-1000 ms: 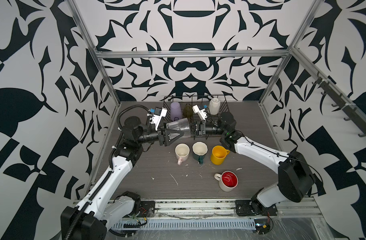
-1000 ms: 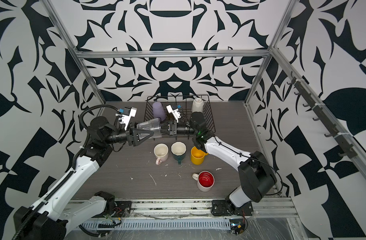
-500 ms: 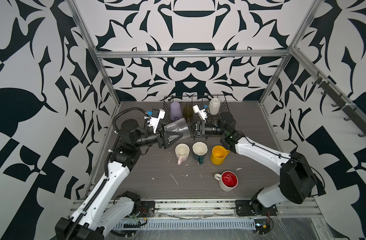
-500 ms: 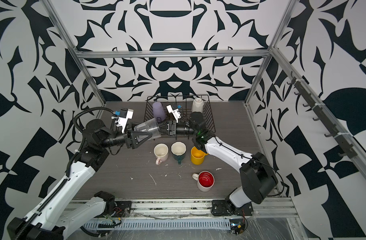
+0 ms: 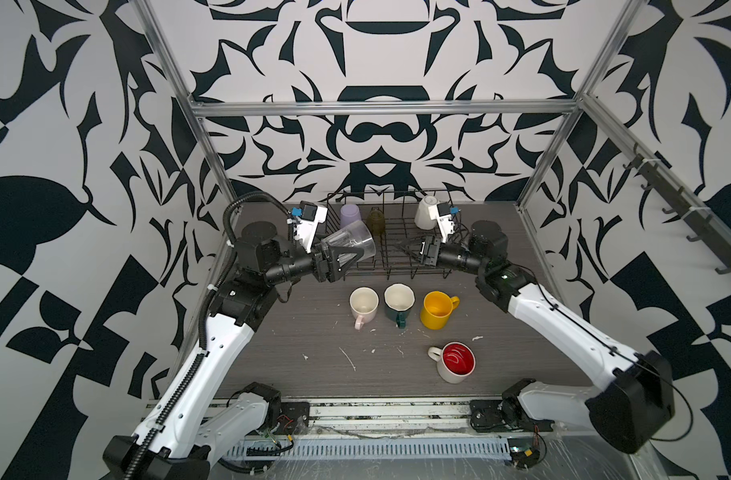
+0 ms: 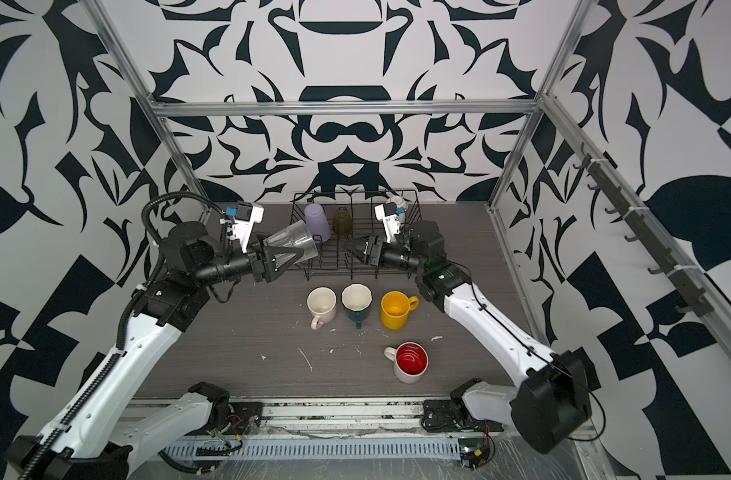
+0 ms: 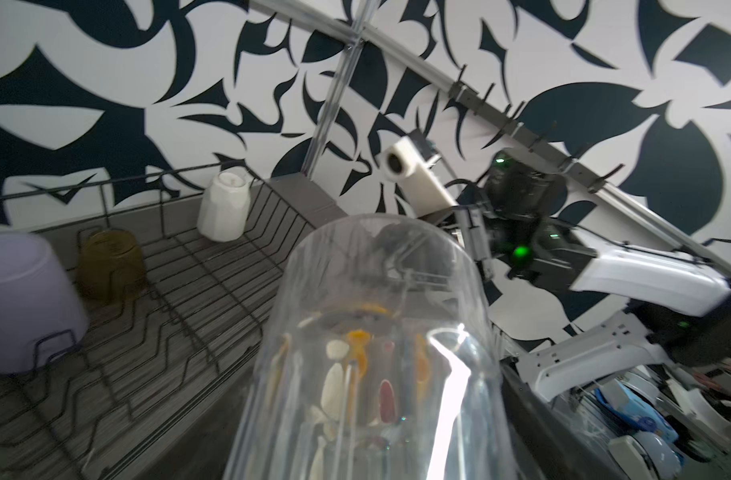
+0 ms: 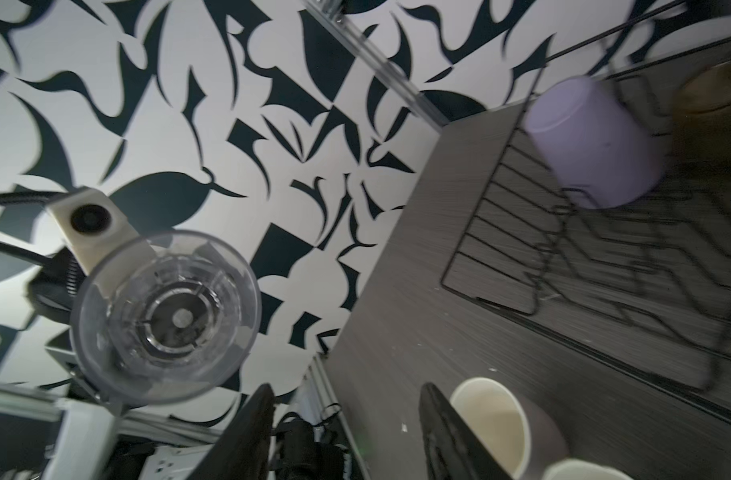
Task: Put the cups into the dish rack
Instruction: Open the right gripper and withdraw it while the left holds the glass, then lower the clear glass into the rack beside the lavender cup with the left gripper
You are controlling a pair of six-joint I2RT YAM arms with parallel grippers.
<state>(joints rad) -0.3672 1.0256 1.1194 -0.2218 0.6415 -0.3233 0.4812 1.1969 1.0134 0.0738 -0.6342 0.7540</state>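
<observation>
My left gripper (image 5: 347,257) is shut on the clear glass (image 5: 355,239), held on its side above the left end of the black wire dish rack (image 5: 401,266), mouth toward the right arm. My right gripper (image 5: 409,249) hangs open and empty over the rack, a short gap from the glass. In the right wrist view its fingers (image 8: 251,428) stand wide apart, and the clear glass (image 8: 168,316) shows mouth-on. The lilac tumbler (image 5: 350,216), olive glass (image 5: 376,220) and white faceted mug (image 5: 425,212) stand upside down in the rack.
In front of the rack a pale pink mug (image 5: 363,305), a dark green mug (image 5: 399,301) and a yellow mug (image 5: 438,309) stand in a row. A cream red-lined mug (image 5: 457,361) stands nearer the front. Patterned walls close in on three sides.
My right gripper has opened, let go of the clear glass and drawn back to the right. The left gripper keeps the glass and has eased slightly left.
</observation>
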